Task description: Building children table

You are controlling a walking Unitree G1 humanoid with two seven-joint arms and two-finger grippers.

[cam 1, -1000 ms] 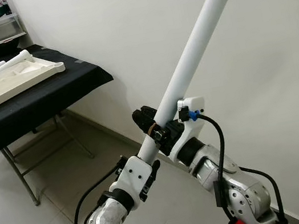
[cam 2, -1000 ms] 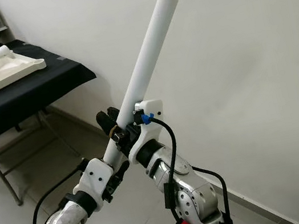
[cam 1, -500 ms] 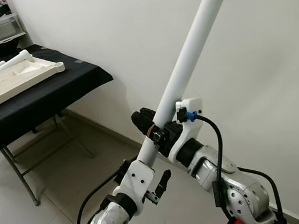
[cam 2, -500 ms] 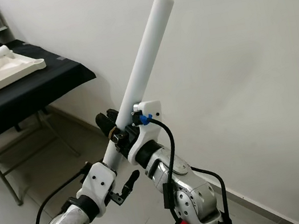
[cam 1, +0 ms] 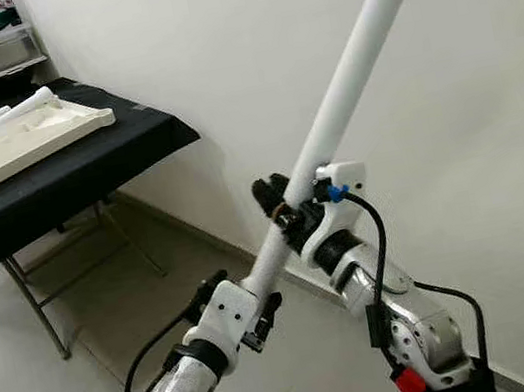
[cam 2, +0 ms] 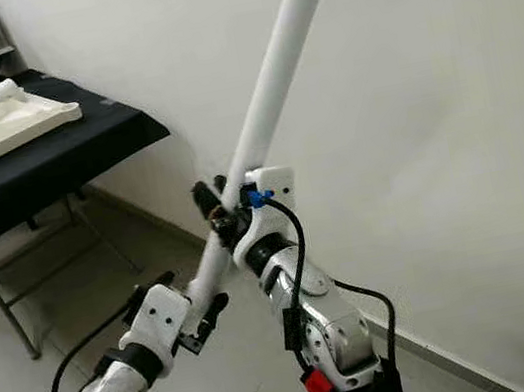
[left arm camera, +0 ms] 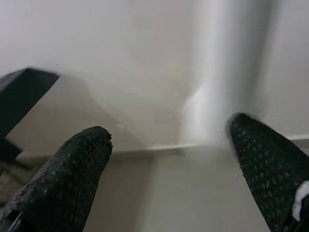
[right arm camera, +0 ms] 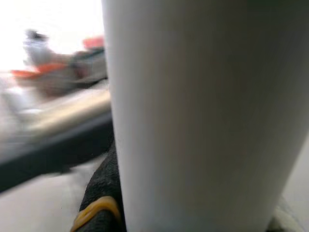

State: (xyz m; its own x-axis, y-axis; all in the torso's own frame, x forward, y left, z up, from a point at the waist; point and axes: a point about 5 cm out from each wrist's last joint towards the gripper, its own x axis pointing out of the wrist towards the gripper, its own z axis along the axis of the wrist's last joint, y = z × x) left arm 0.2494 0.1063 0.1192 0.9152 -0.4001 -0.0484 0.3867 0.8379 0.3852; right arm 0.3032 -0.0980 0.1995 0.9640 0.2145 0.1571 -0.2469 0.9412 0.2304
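Right gripper (cam 1: 284,214) clamped on white leg (cam 1: 343,80), tilted up. Left gripper (cam 1: 260,310) fingers apart at leg's lower end.

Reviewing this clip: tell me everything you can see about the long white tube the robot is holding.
The white tube is a plain, smooth, matte cylinder, plastic by its look, with a flat upper end. It slants up to the right before the pale wall. The right pincer is shut on it below mid-length. Its lower end reaches the left wrist housing; the left pincer is open, not gripping it.
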